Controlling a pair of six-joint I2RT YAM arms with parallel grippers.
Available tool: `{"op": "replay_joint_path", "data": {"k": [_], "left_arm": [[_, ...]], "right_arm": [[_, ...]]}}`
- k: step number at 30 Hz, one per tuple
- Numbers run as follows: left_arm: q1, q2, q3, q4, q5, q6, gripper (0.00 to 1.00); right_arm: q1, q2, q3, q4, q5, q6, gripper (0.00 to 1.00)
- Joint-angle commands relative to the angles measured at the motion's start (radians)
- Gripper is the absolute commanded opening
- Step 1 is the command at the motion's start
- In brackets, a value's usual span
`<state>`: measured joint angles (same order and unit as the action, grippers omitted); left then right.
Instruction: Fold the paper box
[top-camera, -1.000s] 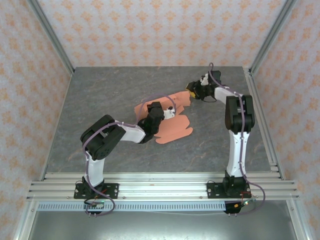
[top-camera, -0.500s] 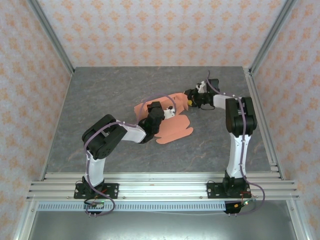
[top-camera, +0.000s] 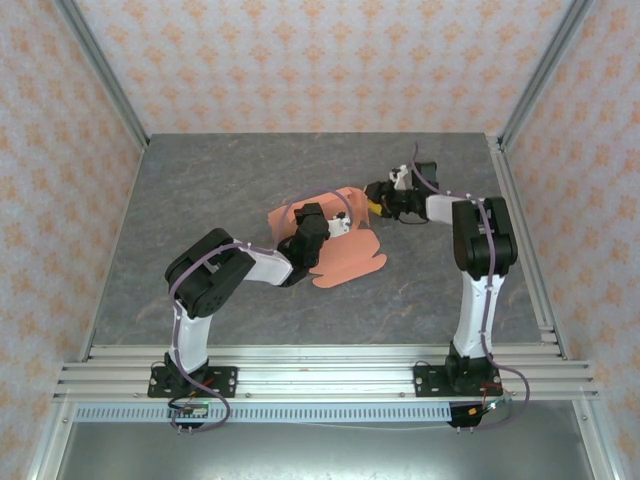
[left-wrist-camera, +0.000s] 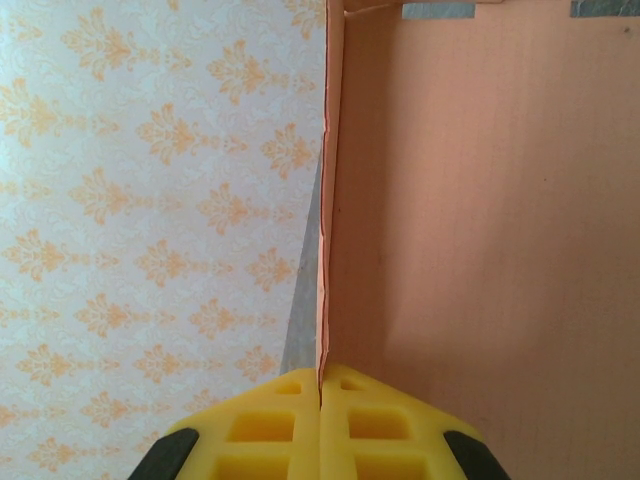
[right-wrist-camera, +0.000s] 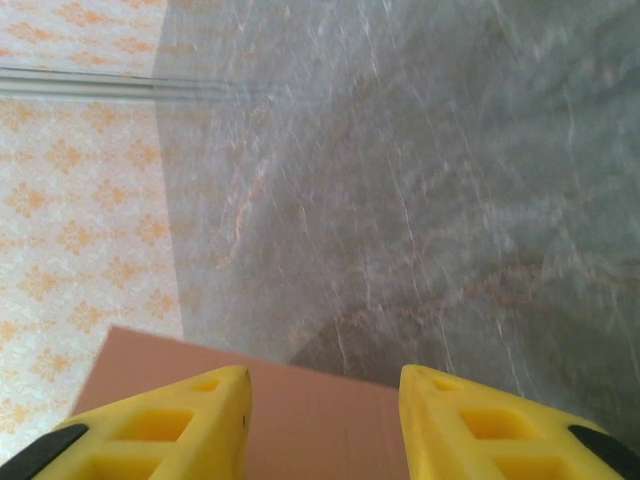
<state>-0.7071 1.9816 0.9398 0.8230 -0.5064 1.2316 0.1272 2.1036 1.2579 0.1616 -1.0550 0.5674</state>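
Left tool (left-wrist-camera: 320, 400) was clamped on an upright panel edge of the paper box (top-camera: 348, 258), which lay half-flat on the bench (top-camera: 200, 190). A yank could've creased or slipped that thin card. Right tool (right-wrist-camera: 322, 375), at the box's right end, hung apart over a flap. The left wrist cam showed the pinch clearly; overhead, the arm covered it.
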Motion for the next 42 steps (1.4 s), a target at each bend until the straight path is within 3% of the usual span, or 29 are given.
{"op": "replay_joint_path", "data": {"k": [1,8,23,29,35,42], "left_arm": [[-0.006,0.011,0.010,-0.038,-0.006,-0.013,0.00],[-0.005,0.024,0.010,-0.030,-0.013,-0.003,0.00],[-0.001,0.025,0.039,-0.099,0.016,-0.044,0.00],[0.005,0.019,0.033,-0.102,0.022,-0.049,0.00],[0.006,0.025,0.017,-0.060,0.014,-0.038,0.00],[-0.005,0.045,-0.047,0.118,-0.004,0.058,0.00]], "right_arm": [[0.025,-0.082,-0.074,0.092,0.047,0.006,0.44],[0.050,-0.152,-0.176,0.148,0.121,-0.020,0.44],[0.077,-0.184,-0.263,0.331,0.075,-0.083,0.45],[0.078,-0.200,-0.314,0.411,0.071,-0.085,0.51],[0.078,-0.193,-0.305,0.369,0.092,-0.142,0.51],[0.078,-0.215,-0.287,0.227,0.130,-0.274,0.50]]}}
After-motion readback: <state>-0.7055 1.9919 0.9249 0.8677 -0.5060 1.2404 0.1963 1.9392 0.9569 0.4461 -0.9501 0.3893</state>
